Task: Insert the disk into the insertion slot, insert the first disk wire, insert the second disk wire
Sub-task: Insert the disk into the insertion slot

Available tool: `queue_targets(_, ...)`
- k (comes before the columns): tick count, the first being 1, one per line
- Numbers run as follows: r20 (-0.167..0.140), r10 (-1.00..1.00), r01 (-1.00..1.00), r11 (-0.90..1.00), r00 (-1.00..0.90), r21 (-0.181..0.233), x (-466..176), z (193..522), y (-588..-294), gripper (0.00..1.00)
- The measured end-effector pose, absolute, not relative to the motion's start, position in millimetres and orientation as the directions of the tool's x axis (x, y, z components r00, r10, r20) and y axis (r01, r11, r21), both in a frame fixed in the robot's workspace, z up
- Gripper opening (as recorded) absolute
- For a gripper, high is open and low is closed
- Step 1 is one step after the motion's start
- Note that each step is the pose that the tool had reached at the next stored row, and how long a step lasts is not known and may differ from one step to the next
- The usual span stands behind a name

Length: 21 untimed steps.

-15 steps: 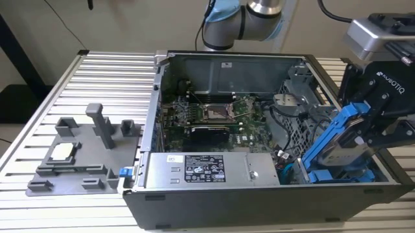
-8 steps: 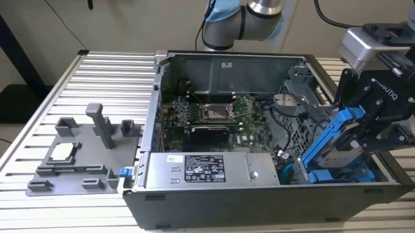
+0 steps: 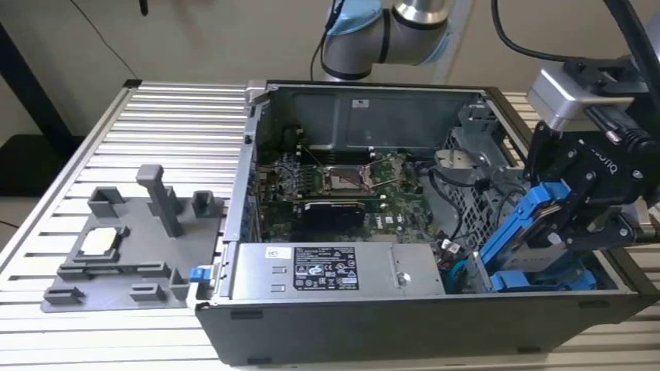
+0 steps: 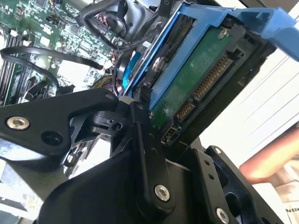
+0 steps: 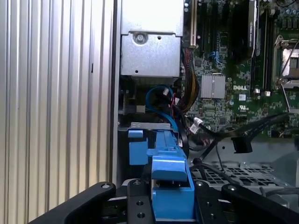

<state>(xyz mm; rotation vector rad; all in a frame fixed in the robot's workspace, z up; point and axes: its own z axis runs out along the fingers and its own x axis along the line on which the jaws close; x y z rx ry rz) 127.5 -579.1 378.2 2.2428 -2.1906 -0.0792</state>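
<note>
Item: slatted aluminium table (image 3: 154,116), bearing an open computer case (image 3: 309,325) and, on the exterior view's left, a grey moulded fixture (image 3: 124,255). Within the case: motherboard (image 3: 341,185); power supply (image 3: 330,270) along the near wall; grey drive cage (image 3: 469,197) at the exterior view's right. Arm (image 3: 392,31) entering from behind the case. Gripper (image 3: 565,228): closed on the disk (image 3: 526,232), fingers clamping the blue carrier from both sides, as both wrist views confirm. Disk: held partly inside the case, steeply tilted, lower end dipping towards the insertion slot (image 3: 474,272), not yet seated; circuit board and connector edge exposed in the second wrist view (image 4: 196,84). Other blue carrier (image 3: 542,280): already lodged in the cage, just below the held disk. Loose black cable (image 5: 252,130) with plug (image 5: 240,145), and blue cable (image 5: 161,93), lying near the bay. Handling note, by judgement: square the disk with the bay before it travels, feed it straight, and keep it off the cables.
</note>
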Motion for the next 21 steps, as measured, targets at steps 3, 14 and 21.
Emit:
queue_targets(3,-0.032,-0.999,-0.999,-0.026,0.025,0.039,127.6,375.0,-579.1,0.33)
queue_targets(14,-0.032,-0.999,-0.999,-0.026,0.025,0.039,127.5,374.6,-579.1,0.33)
queue_targets(21,-0.033,-0.999,-0.999,-0.026,0.025,0.039,127.6,374.4,-579.0,0.33)
